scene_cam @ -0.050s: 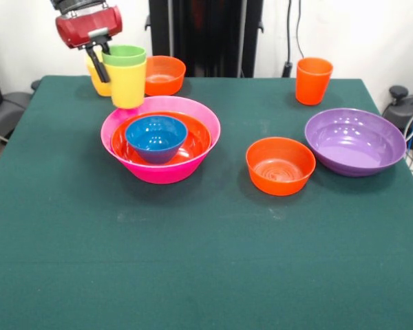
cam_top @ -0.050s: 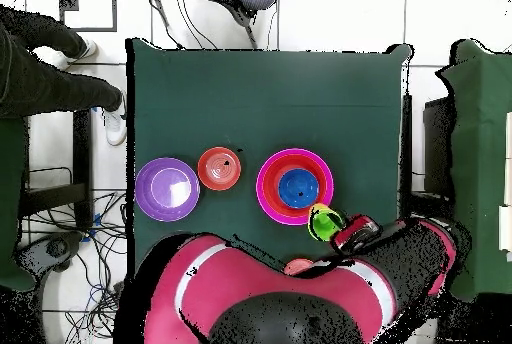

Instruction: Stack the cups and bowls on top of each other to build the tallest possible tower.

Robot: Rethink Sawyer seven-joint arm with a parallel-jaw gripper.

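**Nested cups held above the pink bowl's rim**

The green cup (scene_cam @ -0.050s: pixel 124 55) sits inside a yellow cup (scene_cam @ -0.050s: pixel 129 84), and the fingers (scene_cam @ -0.050s: pixel 98 65) of the gripper (scene_cam @ -0.050s: pixel 100 60) are clamped on the pair at its rim, holding it in the air over the far edge of the pink bowl (scene_cam @ -0.050s: pixel 160 172). That bowl holds a wide orange bowl (scene_cam @ -0.050s: pixel 196 141) with the small blue bowl (scene_cam @ -0.050s: pixel 156 136) inside. A second yellow cup (scene_cam @ -0.050s: pixel 96 81) and a small orange bowl (scene_cam @ -0.050s: pixel 164 74) stand behind. On the green surface (scene_cam @ -0.050s: pixel 206 261) stand another small orange bowl (scene_cam @ -0.050s: pixel 280 165), the purple bowl (scene_cam @ -0.050s: pixel 354 141) and the orange cup (scene_cam @ -0.050s: pixel 312 80).
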